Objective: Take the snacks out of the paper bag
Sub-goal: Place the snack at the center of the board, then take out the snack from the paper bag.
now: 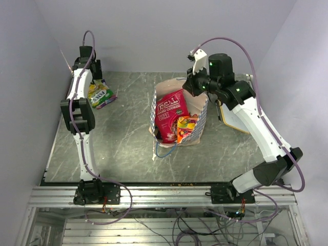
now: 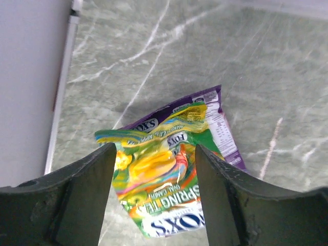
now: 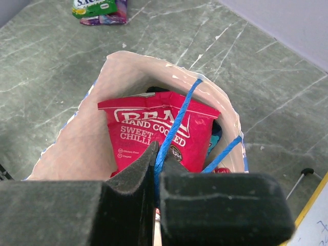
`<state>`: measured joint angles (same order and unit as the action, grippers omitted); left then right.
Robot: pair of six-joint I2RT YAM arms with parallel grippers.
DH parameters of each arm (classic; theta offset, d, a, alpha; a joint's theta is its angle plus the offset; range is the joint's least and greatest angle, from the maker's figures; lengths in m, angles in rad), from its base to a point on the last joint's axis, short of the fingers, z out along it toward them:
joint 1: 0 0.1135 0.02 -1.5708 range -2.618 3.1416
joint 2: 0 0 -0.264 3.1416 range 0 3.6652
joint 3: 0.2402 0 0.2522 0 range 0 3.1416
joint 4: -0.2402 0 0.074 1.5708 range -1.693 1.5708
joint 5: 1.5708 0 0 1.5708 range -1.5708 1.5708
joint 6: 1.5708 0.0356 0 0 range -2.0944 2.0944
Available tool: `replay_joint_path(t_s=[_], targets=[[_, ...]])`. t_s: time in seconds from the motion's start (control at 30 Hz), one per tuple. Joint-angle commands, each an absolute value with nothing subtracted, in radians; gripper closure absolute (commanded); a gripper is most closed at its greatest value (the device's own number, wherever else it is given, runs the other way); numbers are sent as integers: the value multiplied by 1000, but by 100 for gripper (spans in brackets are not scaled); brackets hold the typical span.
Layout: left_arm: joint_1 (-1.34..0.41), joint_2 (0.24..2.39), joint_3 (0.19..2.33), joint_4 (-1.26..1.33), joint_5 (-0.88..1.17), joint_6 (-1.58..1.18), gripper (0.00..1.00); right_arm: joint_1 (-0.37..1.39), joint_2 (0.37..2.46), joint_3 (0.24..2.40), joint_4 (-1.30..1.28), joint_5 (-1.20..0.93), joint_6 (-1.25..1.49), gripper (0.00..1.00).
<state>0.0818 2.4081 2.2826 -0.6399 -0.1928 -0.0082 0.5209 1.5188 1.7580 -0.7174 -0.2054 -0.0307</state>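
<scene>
Left claw (image 2: 155, 154): way out left of the paper bag (image 1: 201, 123), fingers (image 2: 84, 197) spread apart, nothing gripped.
Yellow-green packet (image 2: 154, 189): lying flat between those fingers, far left of the bag. Its near end is cut off by the bottom of the wrist view, and the lettering reads upside down.
Purple packet (image 2: 223, 136): pinned under the yellow-green one, with only its far edge and one corner showing.
Paper bag: upright mid-table, mouth open, checkered outside, cream inside. Its own walls hide the bottom and whatever lies deep in it.
Red packet (image 3: 148, 128): standing in the bag, "sweet chilli" readable. The right fingers block its lower part in the wrist view.
Orange packet (image 1: 185, 128): in the bag, just right of the red one, crumpled, print too small to read.
Blue sliver (image 3: 215, 134): peeks past the red packet inside the bag; can't tell what it is.
Right claw (image 3: 158, 159): over the bag's far rim, pinched tight on the blue string handle (image 3: 179, 115).
White board (image 3: 318, 228): right of the bag, only a tan-edged corner in view.
Table (image 1: 123, 138): grey-green marbled top, pale veins.
Walls (image 1: 154, 31): plain, pale, close on three sides.
</scene>
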Motion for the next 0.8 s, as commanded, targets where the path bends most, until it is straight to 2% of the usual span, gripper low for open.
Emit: replay_joint_path(t_s=[0.0, 0.03, 0.1, 0.23, 0.5, 0.63, 0.77], targets=[[69, 2234, 2352, -684, -217, -154, 26, 523, 1450, 1678, -607, -252, 18, 100], [71, 2205, 2333, -679, -156, -205, 26, 523, 1447, 1678, -600, -267, 22, 100], [63, 2138, 2284, -672, -67, -298, 20, 523, 1440, 1681, -595, -279, 30, 100], [34, 1959, 2089, -622, 64, -421, 20, 523, 1404, 1620, -530, -284, 69, 100], [-53, 1539, 1715, -600, 264, -484, 19, 523, 1372, 1624, -535, -349, 71, 100], [-79, 1293, 1505, -569, 365, -530, 18, 528, 1354, 1575, -447, -487, 101, 100], [-181, 1130, 1437, -559, 449, -484, 19, 546, 1327, 1521, -382, -566, 128, 100]])
